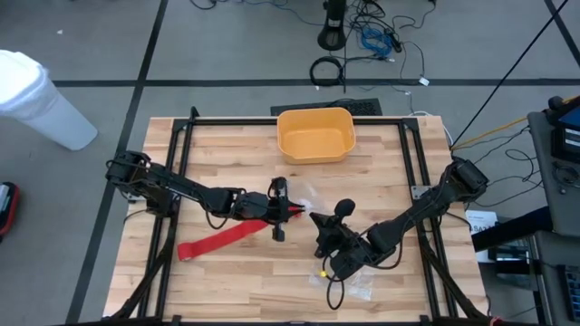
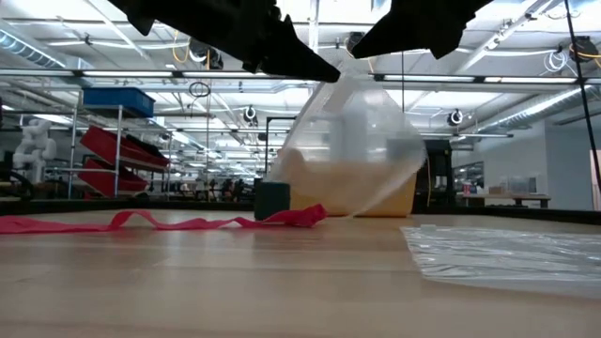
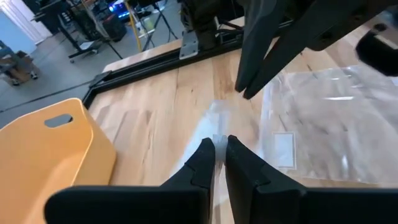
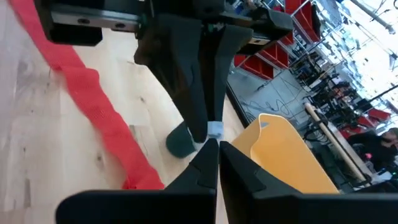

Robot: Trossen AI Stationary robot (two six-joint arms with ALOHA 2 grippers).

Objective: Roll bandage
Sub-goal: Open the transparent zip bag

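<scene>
Wooden table (image 1: pixel 227 281) inside a black frame, open workshop beyond. Far left, the bandage (image 1: pixel 222 240) lies flat and unrolled, its long axis running from the front-left up toward the table's middle, red end reaching the left gripper (image 1: pixel 292 210). That gripper sits at centre with fingers nearly together, pinching a corner of the clear bag (image 2: pixel 352 150), not the bandage; the bag hangs lifted in the low view. Just right of it the right gripper (image 1: pixel 319 220) is fully closed on nothing, its tips a little apart from the bag and the left gripper. Left arm is nearer the bandage, which trails behind and beside its wrist. The bag blocks any grasp; yellow bin (image 1: pixel 315 133) stands well apart at the back, plastic sheet (image 2: pixel 512 249) front-right.
</scene>
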